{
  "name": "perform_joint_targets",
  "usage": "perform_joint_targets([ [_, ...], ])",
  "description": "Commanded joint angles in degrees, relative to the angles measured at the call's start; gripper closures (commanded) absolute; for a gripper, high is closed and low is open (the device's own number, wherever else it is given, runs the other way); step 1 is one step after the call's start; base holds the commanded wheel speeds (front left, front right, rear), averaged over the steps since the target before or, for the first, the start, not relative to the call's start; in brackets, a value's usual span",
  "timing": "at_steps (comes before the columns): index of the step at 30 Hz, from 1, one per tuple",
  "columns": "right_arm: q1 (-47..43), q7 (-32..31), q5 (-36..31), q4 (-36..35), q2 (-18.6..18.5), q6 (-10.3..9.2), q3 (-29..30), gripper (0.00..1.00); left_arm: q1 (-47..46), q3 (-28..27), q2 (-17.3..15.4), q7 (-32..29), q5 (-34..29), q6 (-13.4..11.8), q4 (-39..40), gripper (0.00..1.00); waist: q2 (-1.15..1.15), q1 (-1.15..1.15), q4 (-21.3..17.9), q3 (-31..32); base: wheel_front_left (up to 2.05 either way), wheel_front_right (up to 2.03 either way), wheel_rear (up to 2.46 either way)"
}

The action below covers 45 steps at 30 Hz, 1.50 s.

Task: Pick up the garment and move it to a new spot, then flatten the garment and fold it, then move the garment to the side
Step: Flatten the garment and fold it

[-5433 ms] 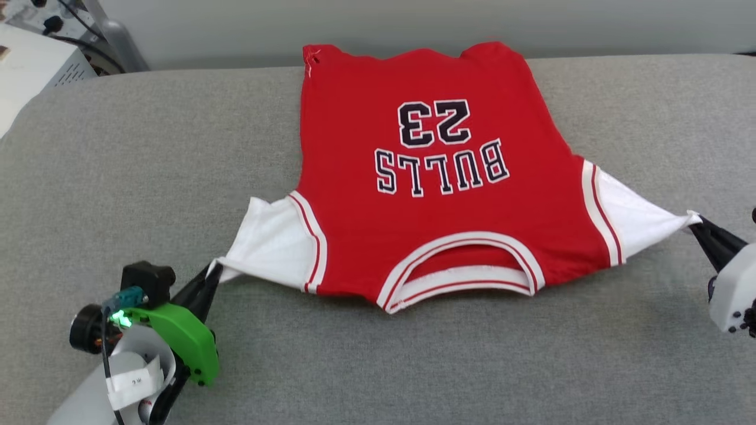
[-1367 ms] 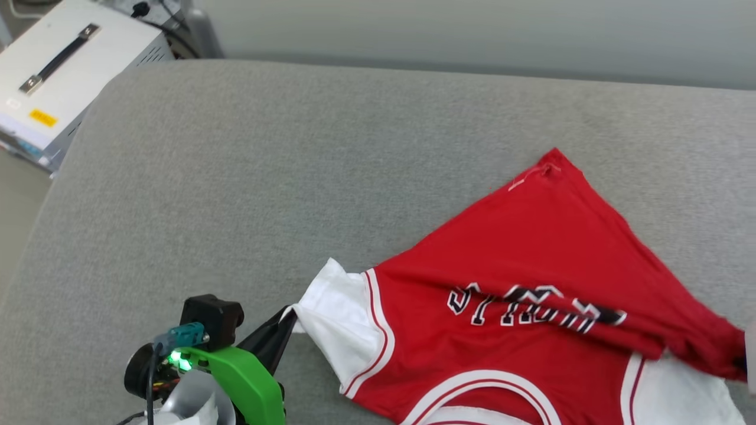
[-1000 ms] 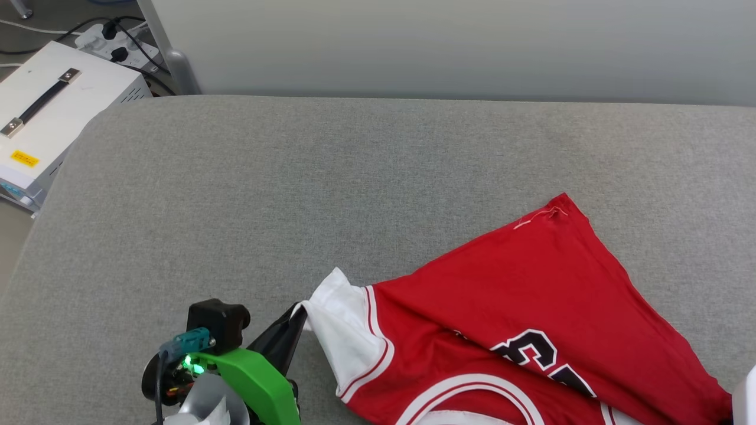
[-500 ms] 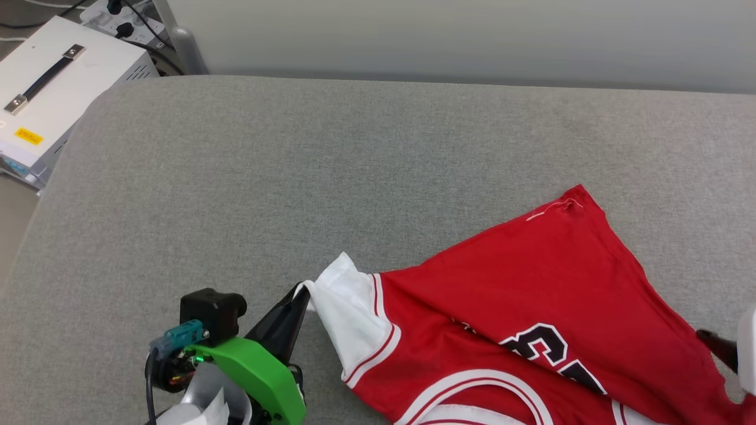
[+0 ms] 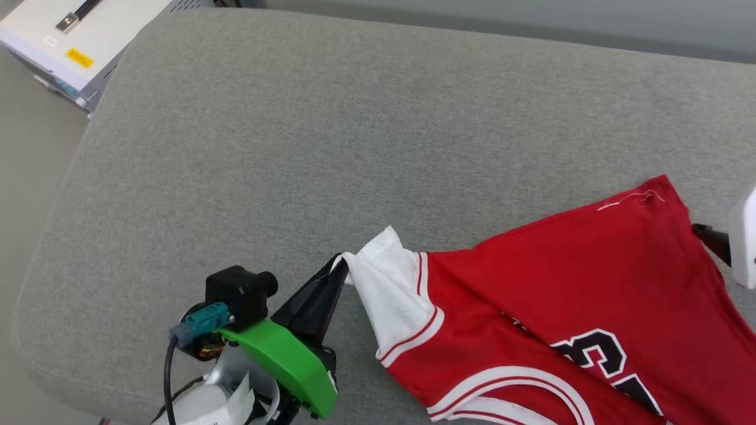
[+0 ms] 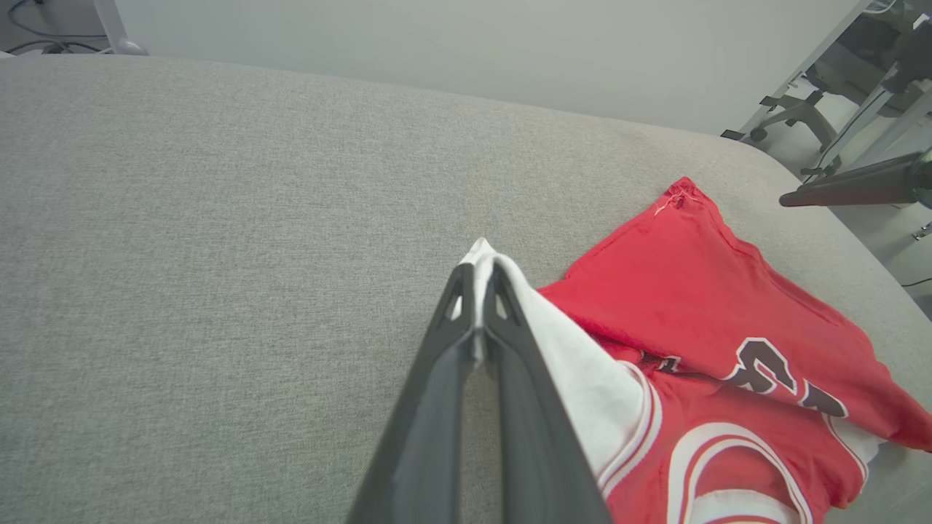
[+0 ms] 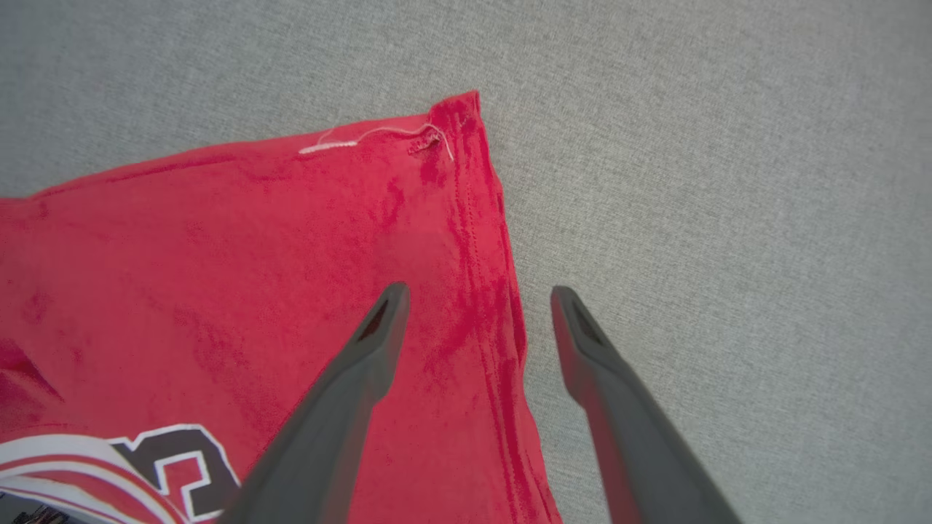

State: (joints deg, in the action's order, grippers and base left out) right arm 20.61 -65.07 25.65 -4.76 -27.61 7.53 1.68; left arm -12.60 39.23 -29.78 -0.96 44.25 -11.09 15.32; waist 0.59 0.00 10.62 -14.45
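Garment [image 5: 561, 277] is lying on the grey padded surface [image 5: 295, 118], toward the near right part of the head view, folded over itself diagonally so that a red panel is covering most of the print; part of a black numeral outlined in white is showing near the lower right. Left gripper [image 5: 338, 264] is pinching the tip of the white sleeve [image 5: 393, 283] with its jaws closed on the cloth; in the left wrist view the gripper [image 6: 477, 273] is showing a sliver of white between the two fingers, and the garment [image 6: 699, 269] is trailing off to that view's right. Right gripper [image 7: 480, 295] is standing with jaws wide apart and nothing between them, straddling the red side edge of the garment [image 7: 218, 255]: one finger is over the cloth, the other over bare surface [image 7: 728, 182]. The tips are not touching the cloth. The far corner of the hem, with a loose white thread [image 7: 378, 135], is lying flat just beyond the fingertips. Open room: bare grey fabric is stretching left of and beyond the garment, out to the rounded left edge and near left corner. A white box [image 5: 71, 29] with a handle is sitting past the far left corner, off the surface.
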Motion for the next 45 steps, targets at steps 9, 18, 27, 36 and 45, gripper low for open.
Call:
perform_joint_targets([
  [9,7.6,-0.8,-3.5,8.9,-2.4,-0.04,-1.3,0.00,-3.1,1.0,1.7,1.5,-1.3,2.0,-0.4,1.00,-0.59,0.00,8.7,-8.0,0.00,0.00,0.00],
  [18,5.4,-2.2,-5.2,15.2,-4.4,-0.04,-3.1,0.00,-3.6,2.2,3.5,2.4,-1.1,2.9,-2.1,1.00,-0.59,0.00,11.3,-8.8,0.00,0.00,0.00],
  [27,3.8,-0.3,-3.9,17.1,-4.8,-0.04,-2.5,1.00,-3.9,2.2,3.7,2.8,-1.1,2.9,-3.6,1.00,-0.59,0.00,11.3,-8.4,0.00,0.00,0.00],
  [36,6.6,11.9,-2.9,18.9,-3.6,-0.04,-3.7,1.00,-3.3,0.6,2.8,3.8,-0.3,2.3,-4.8,1.00,-0.59,0.00,7.8,-2.2,0.00,0.00,0.00],
  [45,7.4,19.8,1.0,18.3,-4.9,-0.04,-6.2,1.00,-1.7,-0.7,1.5,5.7,-0.5,1.0,-5.0,1.00,-0.59,0.00,1.4,6.4,0.00,0.00,0.00],
])
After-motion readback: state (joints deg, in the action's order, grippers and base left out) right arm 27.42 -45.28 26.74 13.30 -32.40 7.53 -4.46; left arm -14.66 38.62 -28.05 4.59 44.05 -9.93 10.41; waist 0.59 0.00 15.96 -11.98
